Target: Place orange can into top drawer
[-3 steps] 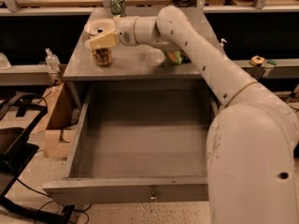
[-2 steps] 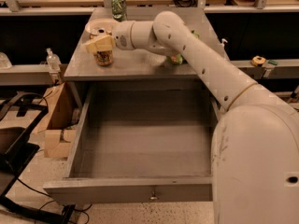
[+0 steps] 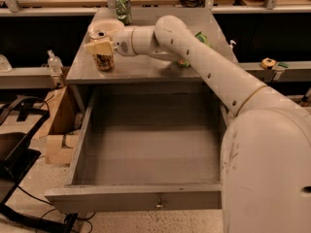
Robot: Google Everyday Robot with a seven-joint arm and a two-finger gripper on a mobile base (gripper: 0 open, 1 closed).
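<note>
- Since the earlier frame the gripper (image 3: 99,47) has shifted slightly toward the left of the picture and lower. The arm (image 3: 209,67) has swung with it across the cabinet top (image 3: 146,68).
- Gripper condition: closing on the orange can (image 3: 104,58) across its upper half. One pale finger (image 3: 98,47) lies over the can's near face, and the silver top shows just above it.
- The orange can stands upright between the fingers, its base on the cabinet top near the left edge.
- A white bowl (image 3: 111,27) sits just behind the gripper, close to the can. Whether they touch cannot be told.
- A green can (image 3: 123,8) stands well beyond the gripper, at the far edge of the cabinet top.
- A green item (image 3: 202,38) lies partly hidden on the far side of the arm, away from the gripper.
- The top drawer (image 3: 141,198) is pulled fully open below the gripper and nearer the camera. Its knob (image 3: 159,204) is at the centre of the front panel.
- The orange can is outside the drawer.
</note>
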